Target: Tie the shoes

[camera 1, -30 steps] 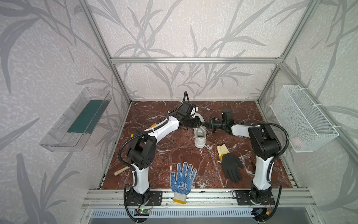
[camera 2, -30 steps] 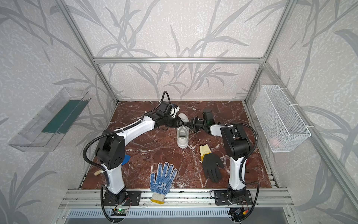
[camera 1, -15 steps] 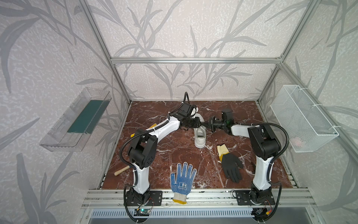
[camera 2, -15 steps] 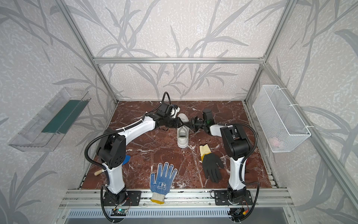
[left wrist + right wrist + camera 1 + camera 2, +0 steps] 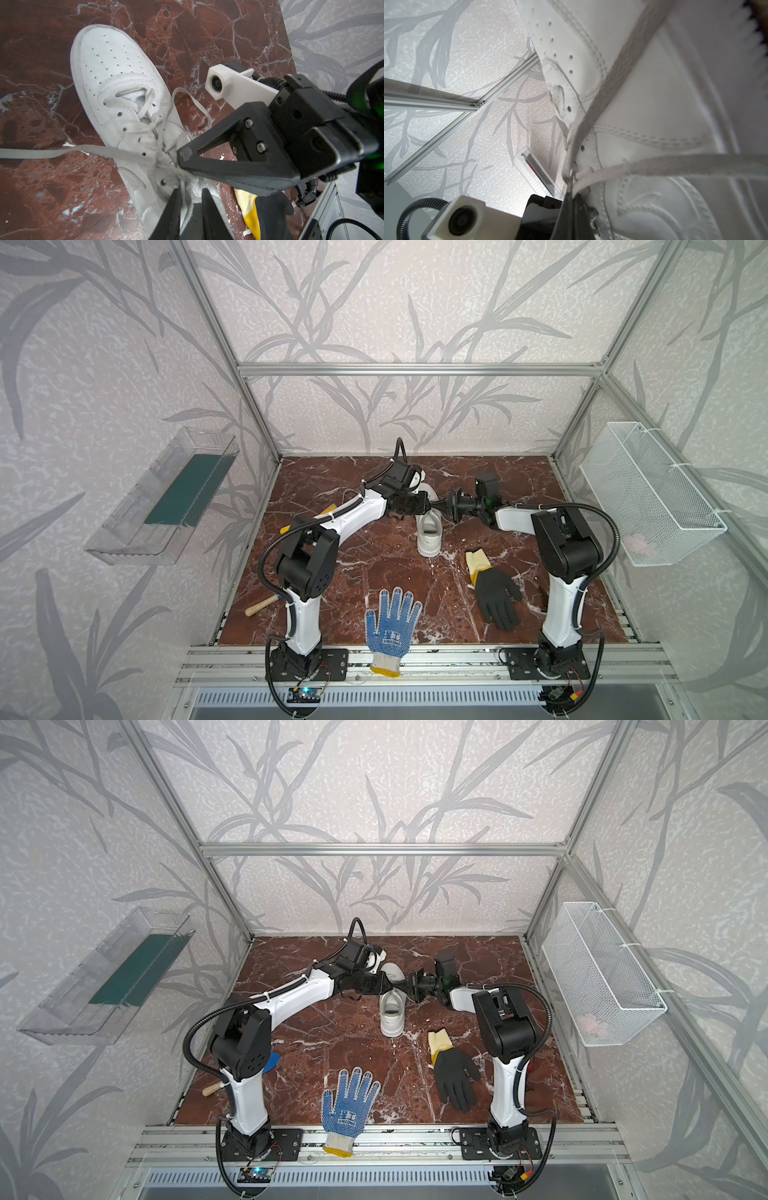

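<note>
The white shoe (image 5: 429, 536) (image 5: 392, 1018) stands mid-table with its toe toward the back wall. Both grippers meet over its laced throat. My left gripper (image 5: 191, 192) (image 5: 428, 503) hangs above the tongue, its jaws a narrow gap apart, and one lace strand (image 5: 183, 195) runs between them against one finger. My right gripper (image 5: 183, 154) (image 5: 572, 195) (image 5: 444, 506) is shut on the laces at the crossing near the top eyelets. One lace (image 5: 41, 153) trails loosely away from the shoe (image 5: 116, 79). Another lies in a slack loop (image 5: 194, 104) on the table.
A blue-dotted white glove (image 5: 392, 624) lies at the front edge. A black glove with a yellow cuff (image 5: 494, 593) lies right of the shoe. A wooden handle (image 5: 261, 605) rests front left. A wire basket (image 5: 648, 493) and a clear tray (image 5: 166, 497) hang on the side walls.
My left gripper's jaws have drawn closer together round the lace strand. The right gripper and the shoe have stayed where they were.
</note>
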`<state>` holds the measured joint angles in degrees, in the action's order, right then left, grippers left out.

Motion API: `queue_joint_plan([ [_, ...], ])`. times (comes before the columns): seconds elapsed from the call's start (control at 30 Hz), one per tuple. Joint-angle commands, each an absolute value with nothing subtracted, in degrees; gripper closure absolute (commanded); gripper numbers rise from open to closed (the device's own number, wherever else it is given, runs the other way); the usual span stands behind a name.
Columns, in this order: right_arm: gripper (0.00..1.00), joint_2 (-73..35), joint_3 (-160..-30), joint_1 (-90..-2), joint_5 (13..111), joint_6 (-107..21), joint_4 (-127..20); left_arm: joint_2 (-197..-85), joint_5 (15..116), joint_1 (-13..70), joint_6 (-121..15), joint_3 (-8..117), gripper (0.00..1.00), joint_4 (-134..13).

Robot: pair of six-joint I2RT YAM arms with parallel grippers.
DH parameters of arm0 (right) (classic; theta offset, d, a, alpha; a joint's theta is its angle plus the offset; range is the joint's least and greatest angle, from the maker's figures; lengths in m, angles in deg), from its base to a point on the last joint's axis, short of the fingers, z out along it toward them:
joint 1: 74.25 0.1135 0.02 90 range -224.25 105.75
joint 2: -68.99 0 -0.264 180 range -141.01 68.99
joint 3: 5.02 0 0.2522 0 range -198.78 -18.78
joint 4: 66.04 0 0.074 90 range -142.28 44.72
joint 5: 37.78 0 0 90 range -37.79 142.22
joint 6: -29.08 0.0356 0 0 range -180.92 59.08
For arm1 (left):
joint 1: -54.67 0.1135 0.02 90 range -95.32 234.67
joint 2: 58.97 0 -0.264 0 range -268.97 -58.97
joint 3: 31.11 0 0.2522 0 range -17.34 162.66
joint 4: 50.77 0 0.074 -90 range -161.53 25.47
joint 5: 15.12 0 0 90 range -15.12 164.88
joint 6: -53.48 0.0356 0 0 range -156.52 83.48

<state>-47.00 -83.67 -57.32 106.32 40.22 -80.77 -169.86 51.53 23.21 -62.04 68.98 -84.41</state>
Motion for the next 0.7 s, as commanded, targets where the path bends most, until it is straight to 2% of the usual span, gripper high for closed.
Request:
queue_joint_plan([
  [0.0,1.00,-45.18,-84.04,-57.02,107.16,41.00,-82.63,-170.94,52.68,23.00,-62.04,69.60,0.79,-85.38],
  [0.67,1.00,-44.59,-81.99,-56.93,106.97,39.35,-81.19,-171.27,54.66,22.58,-61.55,69.56,0.83,-86.58],
])
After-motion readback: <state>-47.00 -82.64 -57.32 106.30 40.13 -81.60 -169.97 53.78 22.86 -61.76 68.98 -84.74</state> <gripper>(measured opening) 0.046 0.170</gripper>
